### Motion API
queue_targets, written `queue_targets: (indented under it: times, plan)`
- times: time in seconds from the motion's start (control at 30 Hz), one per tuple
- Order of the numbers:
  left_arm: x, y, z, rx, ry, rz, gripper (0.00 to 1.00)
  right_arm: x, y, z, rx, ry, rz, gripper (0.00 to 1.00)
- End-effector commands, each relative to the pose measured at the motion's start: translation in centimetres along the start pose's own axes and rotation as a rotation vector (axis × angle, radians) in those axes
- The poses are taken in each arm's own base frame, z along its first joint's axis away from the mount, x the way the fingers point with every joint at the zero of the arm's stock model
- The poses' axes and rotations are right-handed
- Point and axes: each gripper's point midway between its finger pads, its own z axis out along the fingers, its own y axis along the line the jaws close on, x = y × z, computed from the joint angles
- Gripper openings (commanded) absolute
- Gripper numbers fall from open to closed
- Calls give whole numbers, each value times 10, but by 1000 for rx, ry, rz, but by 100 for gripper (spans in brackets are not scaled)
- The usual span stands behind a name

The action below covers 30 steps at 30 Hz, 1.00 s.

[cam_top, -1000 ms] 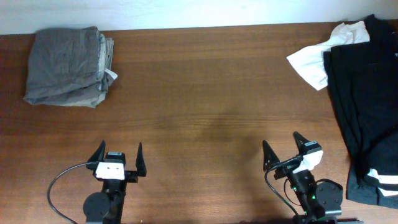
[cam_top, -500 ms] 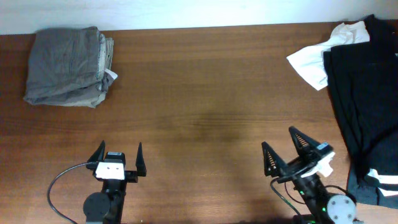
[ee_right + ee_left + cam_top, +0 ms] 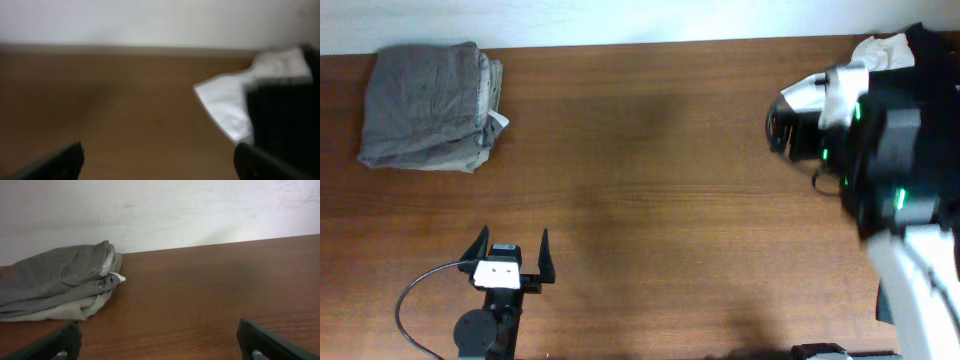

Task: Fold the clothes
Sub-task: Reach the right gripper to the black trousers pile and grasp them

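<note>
Both grippers gape empty — the clothes lie at the two ends of the table.

We see the brown table (image 3: 650, 150) with a loose black garment (image 3: 282, 125) heaped along its right edge, much of it hidden from overhead by the right arm (image 3: 885, 150), which hangs blurred above that side. At the far left corner sits a folded grey pile (image 3: 425, 105) with a paler layer beneath. A crumpled white garment (image 3: 225, 107) lies touching the black one, on its left. The left gripper (image 3: 514, 236) rests at the near edge, fingers spread wide, nothing between them. The right gripper (image 3: 162, 165) — in soft focus, so we judge cautiously — appears equally wide and empty, facing the white cloth.
</note>
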Motion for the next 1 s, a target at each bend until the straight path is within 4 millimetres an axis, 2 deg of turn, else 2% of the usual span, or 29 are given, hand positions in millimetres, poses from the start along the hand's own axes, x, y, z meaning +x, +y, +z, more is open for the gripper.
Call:
queue_targets:
  times: [0.0,0.07,0.13,0.23,0.27,0.33,0.4,0.43,0.53,0.73,0.8,0.83,0.97]
  plan:
    - [3,1,0,-5,4,19,99,-43,-58,28,216,130,-38,99]
    - [3,1,0,-5,4,19,99,-41,-74,48,232,227,-20,99]
    - [3,1,0,-5,4,19,99,-25,-90,74,248,329,-2,99]
    - [3,1,0,-5,4,19,99,-11,-114,103,290,365,8,99]
    - [3,1,0,-5,4,19,99,-4,-119,114,265,386,-51,99]
    - [3,1,0,-5,4,19,99,13,-141,136,295,436,-97,99]
    - [3,1,0,-5,4,19,99,38,-169,156,362,498,-84,99]
    - [3,1,0,-5,4,19,99,61,-188,175,388,546,-66,99]
    - [3,1,0,-5,4,19,99,94,-218,203,430,586,-38,99]
    - [3,1,0,-5,4,19,99,124,-238,245,460,579,-28,100]
    - [3,1,0,-5,4,19,99,129,-240,251,471,580,-31,87]
    - [2,1,0,-5,3,19,99,130,-241,254,472,574,-30,85]
    - [3,1,0,-5,4,19,99,138,-243,267,472,562,-29,86]
